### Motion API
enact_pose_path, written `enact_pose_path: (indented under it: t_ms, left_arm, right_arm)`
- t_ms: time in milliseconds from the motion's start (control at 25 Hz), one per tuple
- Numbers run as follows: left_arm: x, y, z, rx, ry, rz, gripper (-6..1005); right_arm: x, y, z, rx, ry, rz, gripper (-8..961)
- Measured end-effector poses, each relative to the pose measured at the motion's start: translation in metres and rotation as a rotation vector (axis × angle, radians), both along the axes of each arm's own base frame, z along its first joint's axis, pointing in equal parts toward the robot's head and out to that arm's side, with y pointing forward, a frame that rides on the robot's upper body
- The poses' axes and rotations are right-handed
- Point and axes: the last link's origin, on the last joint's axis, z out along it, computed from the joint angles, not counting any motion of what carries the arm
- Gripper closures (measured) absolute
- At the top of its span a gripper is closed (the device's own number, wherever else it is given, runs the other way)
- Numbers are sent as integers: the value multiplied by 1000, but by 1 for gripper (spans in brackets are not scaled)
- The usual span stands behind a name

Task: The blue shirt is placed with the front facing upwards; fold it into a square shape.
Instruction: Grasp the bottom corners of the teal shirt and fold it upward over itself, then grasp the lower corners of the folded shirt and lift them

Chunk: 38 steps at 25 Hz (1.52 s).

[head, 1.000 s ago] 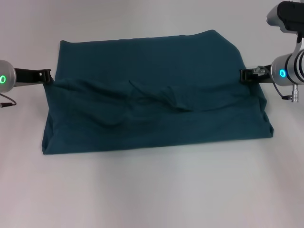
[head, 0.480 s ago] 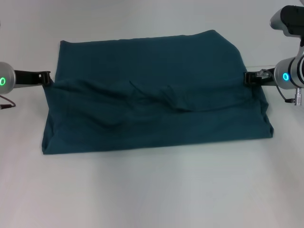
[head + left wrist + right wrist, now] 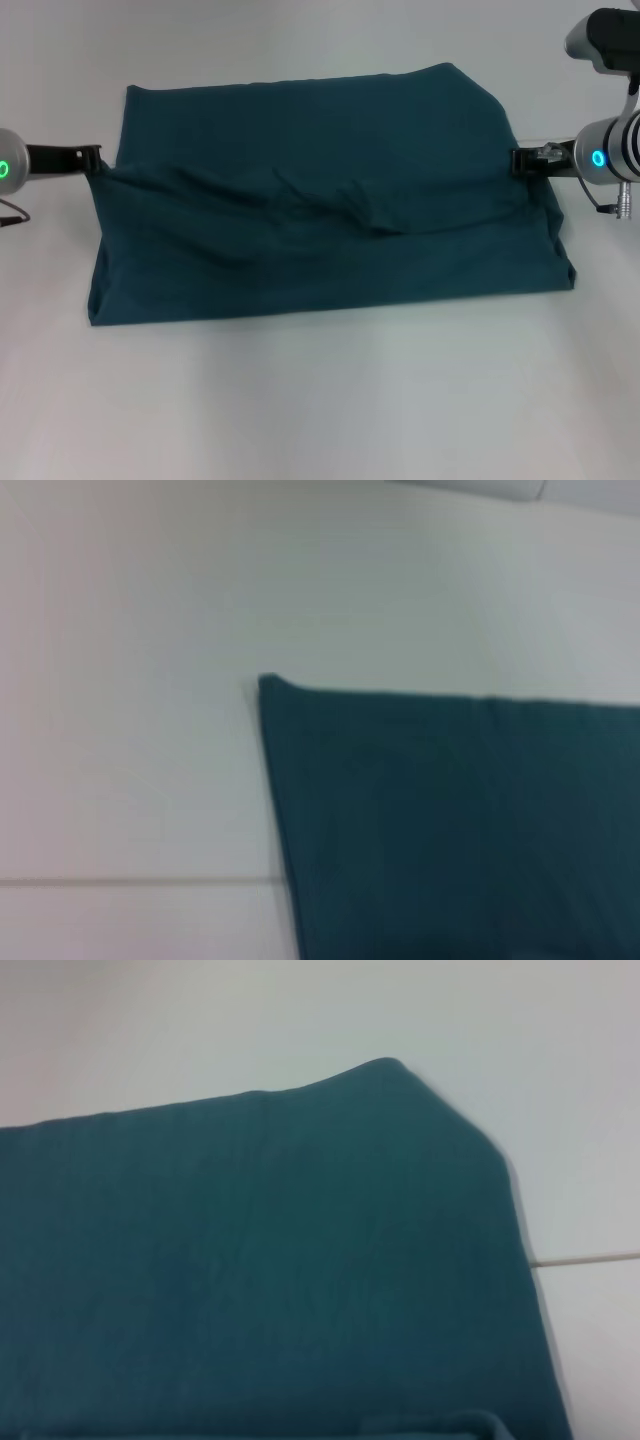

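On white table [image 3: 320,400], folded dark teal-blue cotton shirt [image 3: 320,210] lies wrinkled; left gripper [image 3: 97,158] and right gripper [image 3: 517,161] at opposite side edges, both closed on the cloth.

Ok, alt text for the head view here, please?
A dark teal-blue shirt, folded into a wide rectangle with a rumpled crease across its middle, lies on a white table. The left gripper and right gripper sit at its opposite side edges.

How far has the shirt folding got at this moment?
One fold looks done: the blue shirt lies doubled as a wide rectangle, no lettering showing. In hand: the left gripper and right gripper sit at its side edges, mid-height. Left: it is wider than deep, so more folding is needed for a square.
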Motion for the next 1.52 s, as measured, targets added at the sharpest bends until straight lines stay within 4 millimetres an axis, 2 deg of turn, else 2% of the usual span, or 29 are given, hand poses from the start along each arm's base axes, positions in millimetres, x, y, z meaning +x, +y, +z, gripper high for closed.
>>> enact_pose_path:
  t_ms: [200,360,720,1000,1080,1360,1520]
  left_arm:
    - [6,2,7,43,-8,-18,996]
    - [9,4,6,40,-5,-21,996]
    - [4,2,1,25,9,-20,984]
    - [2,0,-3,28,15,-18,939]
    - [-1,-2,-3,32,-1,-2,926]
    - [-14,-13,7,77,-99,81,612]
    - [-20,-32,17,73,-232,107,453]
  right_arm:
    - [1,2,8,23,6,-4,922]
    - [-1,4,7,19,1,4,922]
    - [-4,4,1,8,-10,18,922]
    - [5,2,5,-3,-38,11,885]
    - [8,2,10,5,-34,1,793]
    - [17,-5,28,31,71,-35,517]
    - [19,-24,38,5,225,9,404]
